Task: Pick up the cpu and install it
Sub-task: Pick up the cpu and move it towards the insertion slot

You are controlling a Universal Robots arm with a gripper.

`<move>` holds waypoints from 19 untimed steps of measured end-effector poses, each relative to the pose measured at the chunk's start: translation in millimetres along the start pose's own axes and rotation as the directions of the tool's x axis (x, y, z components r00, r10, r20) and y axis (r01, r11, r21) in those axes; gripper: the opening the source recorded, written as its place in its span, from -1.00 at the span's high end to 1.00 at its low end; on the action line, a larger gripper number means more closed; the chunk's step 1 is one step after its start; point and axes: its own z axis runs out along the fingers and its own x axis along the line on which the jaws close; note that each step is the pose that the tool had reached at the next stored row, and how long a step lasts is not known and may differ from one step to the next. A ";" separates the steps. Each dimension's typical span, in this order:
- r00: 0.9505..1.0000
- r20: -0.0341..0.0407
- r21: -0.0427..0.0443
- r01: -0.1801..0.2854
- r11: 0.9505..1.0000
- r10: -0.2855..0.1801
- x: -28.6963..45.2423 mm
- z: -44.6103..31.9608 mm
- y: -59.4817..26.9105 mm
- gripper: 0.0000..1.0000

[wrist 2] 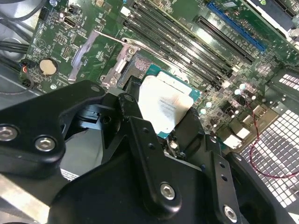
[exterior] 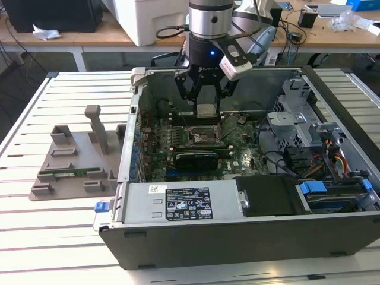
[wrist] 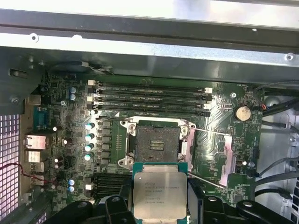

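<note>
Claw (exterior: pixel 205 105) pinches the cpu (wrist: pixel 160 193) by two edges, chip between its fingertips, open socket (wrist: pixel 154 143) below and apart; a tilted or skewed seating could bend socket contacts, or the chip could slip loose.

This is looking like a robotics lab or electronics workshop — a robot arm (exterior: pixel 211 24) is carrying a cpu (exterior: pixel 205 110) over the bare motherboard (wrist: pixel 212 119) of an opened computer case (exterior: pixel 237 237). The case is lying on a slatted metal counter (exterior: pixel 53 237) beside a grey moulded fixture (exterior: pixel 71 163). Behind, a wooden counter (exterior: pixel 95 37) is bearing loose cables (exterior: pixel 291 29) and a white box (exterior: pixel 155 21).
</note>
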 end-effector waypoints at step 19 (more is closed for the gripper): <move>1.000 0.000 0.001 0.000 1.000 0.000 -4.3 17.8 4.1 -0.09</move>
